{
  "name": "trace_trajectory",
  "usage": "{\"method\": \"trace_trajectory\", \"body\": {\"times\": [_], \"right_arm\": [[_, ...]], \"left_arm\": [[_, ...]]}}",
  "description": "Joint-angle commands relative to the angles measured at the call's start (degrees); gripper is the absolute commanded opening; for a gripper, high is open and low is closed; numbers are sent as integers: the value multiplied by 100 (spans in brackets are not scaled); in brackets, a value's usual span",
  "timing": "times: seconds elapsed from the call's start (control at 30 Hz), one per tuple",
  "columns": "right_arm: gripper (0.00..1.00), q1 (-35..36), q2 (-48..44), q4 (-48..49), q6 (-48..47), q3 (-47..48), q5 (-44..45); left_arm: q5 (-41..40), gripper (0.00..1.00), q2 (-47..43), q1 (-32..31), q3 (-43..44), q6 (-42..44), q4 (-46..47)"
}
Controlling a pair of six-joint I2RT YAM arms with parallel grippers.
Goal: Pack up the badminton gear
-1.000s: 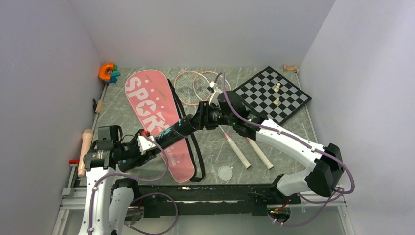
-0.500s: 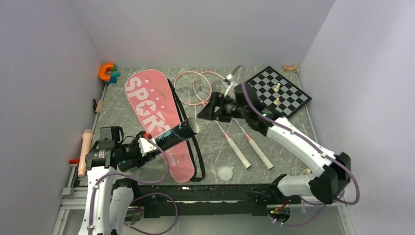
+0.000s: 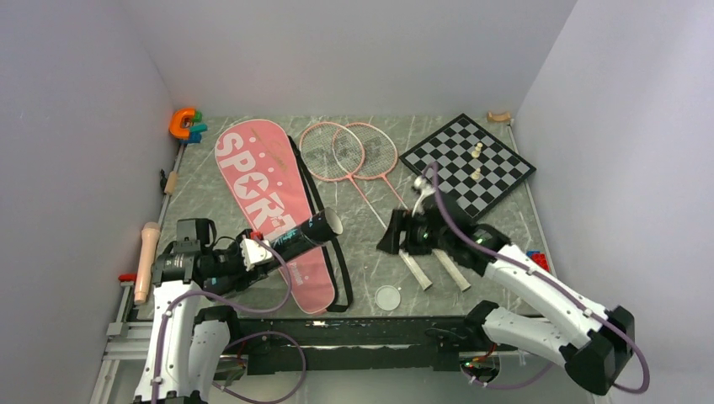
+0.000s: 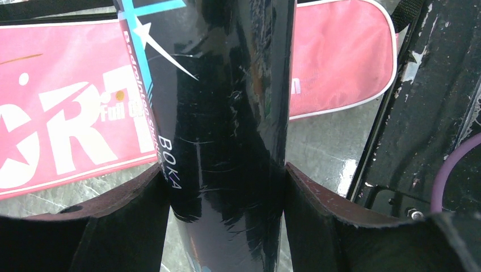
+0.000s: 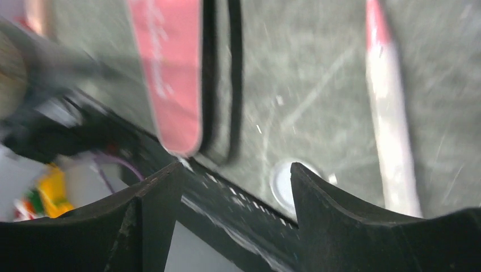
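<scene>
The left tool (image 3: 246, 252) clamps the base of a dark tube (image 3: 296, 236), its two fingers (image 4: 113, 226) pressed against the tube's glossy sides in the left wrist view. The tube slants up and away from this tool, and its open mouth faces the right arm. Directly beneath the tool and tube lies the pink SPORT bag (image 3: 268, 198), flat on the marbled worktop (image 3: 210, 194), with its black strap (image 3: 337, 261) trailing along the edge nearest the right tool.

The right tool (image 3: 394, 238) hangs low over the worktop with its jaws standing wide and nothing between them. The two pink-framed rackets (image 3: 349, 151) lie crossed; their heads are beyond this tool, towards the back wall. Their white handles (image 3: 453, 271) run just beside and under its wrist. A small pale disc (image 3: 388, 297) sits on the worktop near the tool, on the side towards the arm bases, and shows blurred between the fingers in the right wrist view.

A chessboard (image 3: 467, 164) lies beyond the right tool, and an orange toy (image 3: 183, 124) sits well beyond the left tool.
</scene>
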Motion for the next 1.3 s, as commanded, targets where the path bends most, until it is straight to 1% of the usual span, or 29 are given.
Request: {"method": "trace_trajectory", "body": {"times": [0.0,0.2,0.5,0.77,1.03,1.17,1.27], "right_arm": [[71,1124,102,-267,402,-548,1099],[64,2012,510,-103,715,-738,1715],[59,3078,1433,297,1254,-994,2368],[50,3479,2119,479,1404,-961,2745],[37,3613,2588,797,1500,-1065,2717],[27,3611,2707,772,1506,-1049,2725],[16,3610,2559,577,1444,-952,2787]], "left_arm": [[263,0,28,-9,-11,445,-40],[-35,0,8,-8,-94,588,-76],[-452,0,-239,-9,-398,1075,-93],[-470,0,-218,-14,-405,1152,-88],[-452,0,-178,-13,-463,1142,94],[-338,0,-112,-8,-433,1101,151],[-260,0,-107,-12,-452,1122,163]]}}
